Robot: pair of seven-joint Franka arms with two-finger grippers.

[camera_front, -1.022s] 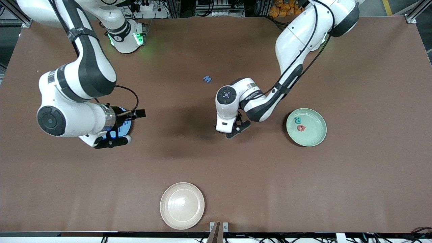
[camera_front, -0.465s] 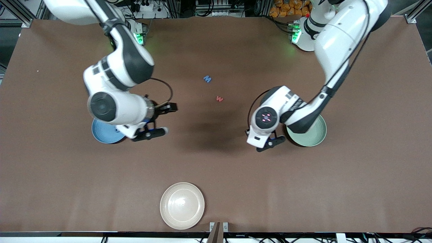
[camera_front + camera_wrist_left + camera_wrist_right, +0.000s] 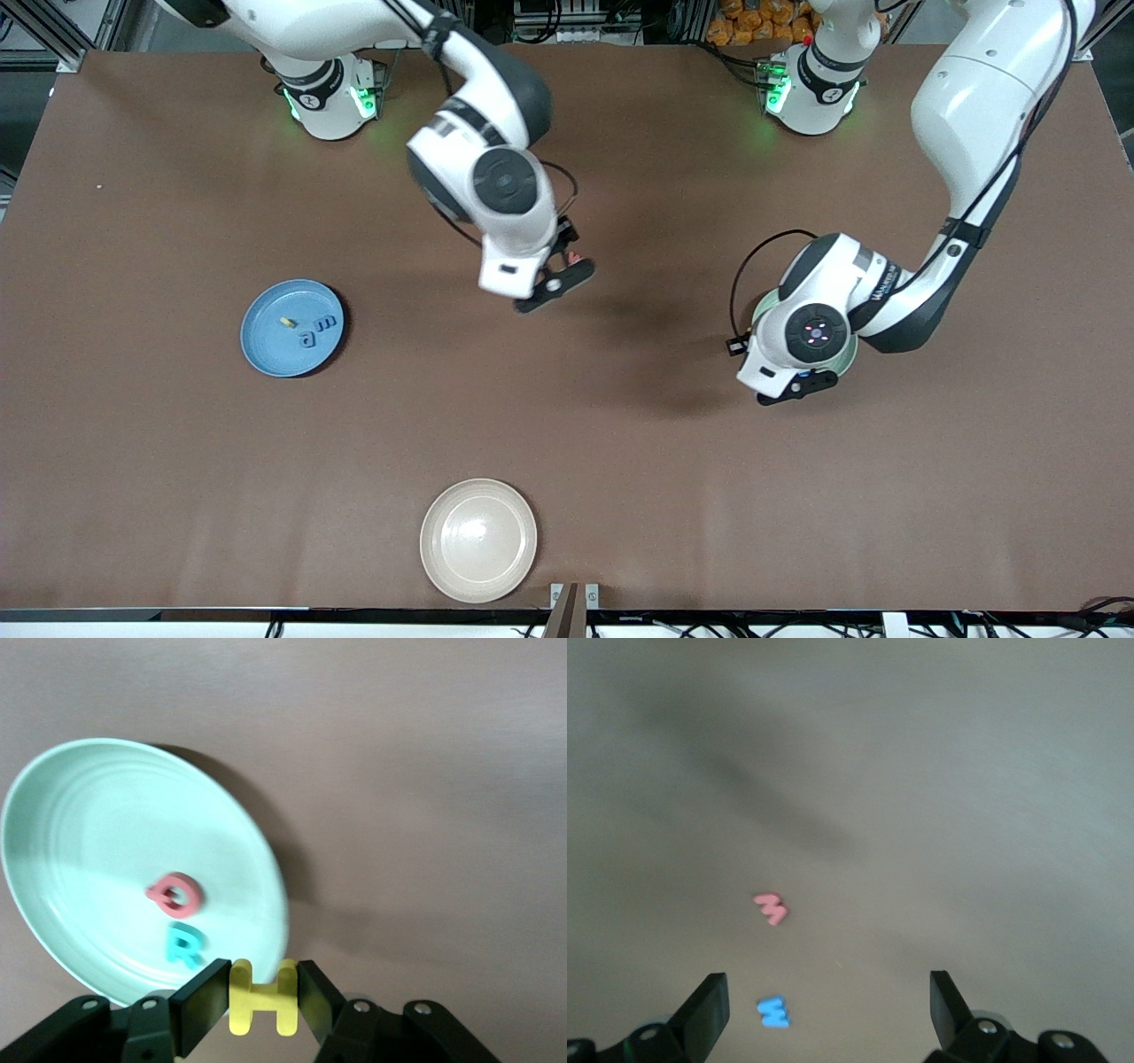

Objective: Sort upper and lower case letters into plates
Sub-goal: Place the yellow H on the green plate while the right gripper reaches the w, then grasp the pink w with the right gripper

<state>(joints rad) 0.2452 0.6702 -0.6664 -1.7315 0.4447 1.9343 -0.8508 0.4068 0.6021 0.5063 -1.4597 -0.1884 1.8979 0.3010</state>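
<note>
Eight letters accounted for, nearest first. Cream plate (image 3: 478, 540) is the reference: closest to the front camera, bare, not a sorting target.

- Left gripper (image 3: 797, 387) has swung from mid-table to hang over the near rim of the mint plate (image 3: 53, 797), which is farther back than the cream plate, toward the left arm's end. Its fingers are clamped on a yellow H (image 3: 263, 1003). The H is upright between the pads, at the rim and not yet over the middle.
- Blue plate (image 3: 257, 350): farther back than the cream plate, toward the right arm's end. The right arm has cleared it, so its contents show now: an a (image 3: 307, 339), an m (image 3: 326, 323) and a small yellow letter (image 3: 286, 321) too small to read.
- Right gripper (image 3: 826, 983) has moved from the blue plate to mid-table, farther back than the cream plate. Its jaws are spread wide and it holds nothing.

Meaning: capitals are going to mint and lower case to blue. The H looks ready to drop once it is a bit further in, and the right arm looks lined up for the next pick.

View differences:
- Front: the left wrist hides most of the mint plate and the H.
- Left wrist: shows a red Q (image 3: 175, 893) and a teal R (image 3: 183, 945) already in it, plus the grip.
- Front: only a sliver of the red letter (image 3: 771, 908) shows at the right gripper.
- Right wrist: shows it whole, with a blue letter (image 3: 773, 1012) beside it, both on bare table. Case is unclear.
</note>
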